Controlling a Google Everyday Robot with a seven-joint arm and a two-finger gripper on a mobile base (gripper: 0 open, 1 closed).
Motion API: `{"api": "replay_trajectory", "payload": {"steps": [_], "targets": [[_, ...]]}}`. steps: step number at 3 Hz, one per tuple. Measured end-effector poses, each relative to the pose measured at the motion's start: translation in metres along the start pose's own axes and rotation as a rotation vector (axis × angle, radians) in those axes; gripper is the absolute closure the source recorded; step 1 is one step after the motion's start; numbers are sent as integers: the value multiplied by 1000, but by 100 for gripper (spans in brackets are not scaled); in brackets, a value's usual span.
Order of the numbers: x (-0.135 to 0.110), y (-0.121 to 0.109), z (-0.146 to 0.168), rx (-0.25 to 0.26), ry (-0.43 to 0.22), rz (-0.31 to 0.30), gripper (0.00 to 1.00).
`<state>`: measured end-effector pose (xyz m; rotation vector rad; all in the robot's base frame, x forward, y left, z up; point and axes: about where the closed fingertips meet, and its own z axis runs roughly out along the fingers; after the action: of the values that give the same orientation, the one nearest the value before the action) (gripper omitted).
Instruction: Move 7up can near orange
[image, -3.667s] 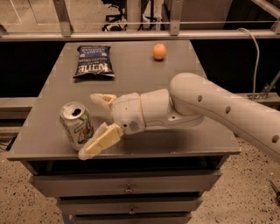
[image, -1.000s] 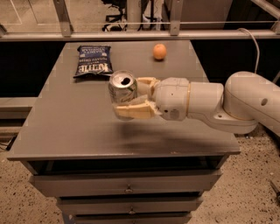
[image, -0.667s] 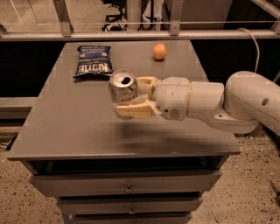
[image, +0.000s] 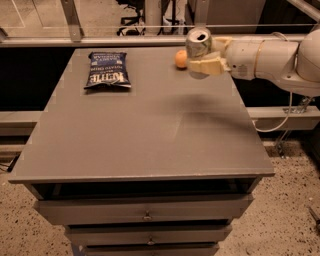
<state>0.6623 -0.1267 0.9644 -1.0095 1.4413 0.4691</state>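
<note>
Grey bench (image: 150, 125), far right corner: the cream gripper (image: 201, 54) clasped a silver 7up can (image: 198, 41) beside a round orange fruit (image: 180, 59).

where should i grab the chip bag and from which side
Probably from above, pinching the near edge of the chip bag: it lies flat on the table, label up, so its sides offer little to hold. The gripper is at the far right, shut on the can beside the orange, so it would have to set that down first.

Shiny metal 7up can (image: 198, 42), in smooth plastic jaws
</note>
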Motion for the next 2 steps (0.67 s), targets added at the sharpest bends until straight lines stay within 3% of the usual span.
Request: {"api": "replay_trajectory", "payload": {"steps": [1,2], "targets": [[13,-74,-7,111,16,7,100],[26,-136,2,196,-13,44,100]]}}
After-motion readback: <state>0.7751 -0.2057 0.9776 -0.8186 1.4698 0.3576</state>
